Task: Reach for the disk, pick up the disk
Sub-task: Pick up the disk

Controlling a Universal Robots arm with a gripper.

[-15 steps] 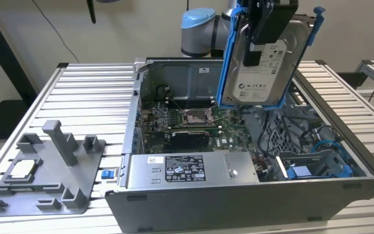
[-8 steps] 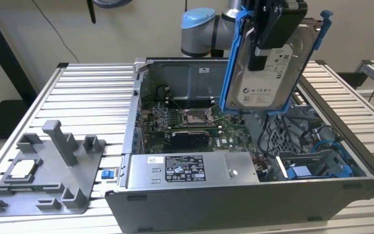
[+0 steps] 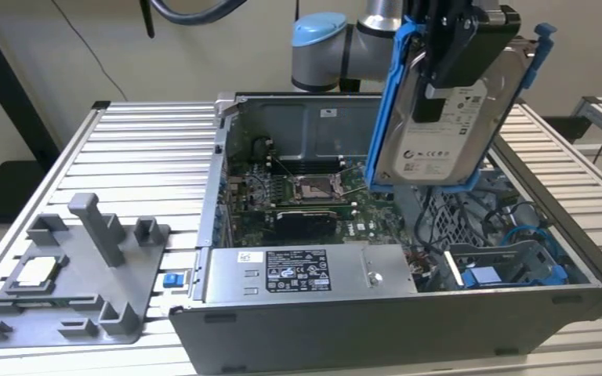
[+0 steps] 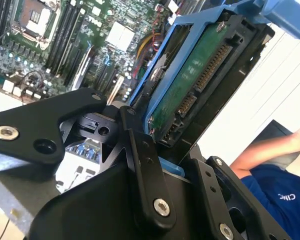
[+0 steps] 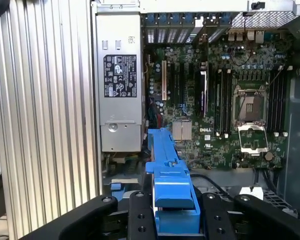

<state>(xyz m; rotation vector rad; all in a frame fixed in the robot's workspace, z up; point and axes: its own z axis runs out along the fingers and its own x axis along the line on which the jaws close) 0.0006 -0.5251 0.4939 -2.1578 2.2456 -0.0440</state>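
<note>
Fingers (image 3: 450,55) shut tight on disk (image 3: 442,117), disk hangs upright above open PC case (image 3: 406,313), clear of its edges, worktop (image 3: 134,149) w/ room around.

Robotics lab or workshop: slatted aluminium worktable (image 3: 134,149), opened computer case (image 3: 385,313) with bare motherboard (image 5: 225,100), grey fixture jig (image 3: 60,290), UR arm (image 3: 328,47) (plain wall behind)

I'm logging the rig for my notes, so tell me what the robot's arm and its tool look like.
In the exterior view the arm has silver-grey tube sections and a light blue cap on its joint, with a black cable looping above it. The tool is matt black: flat angular plates and linkage bars held by silver screws, seen in both wrist views.
</note>
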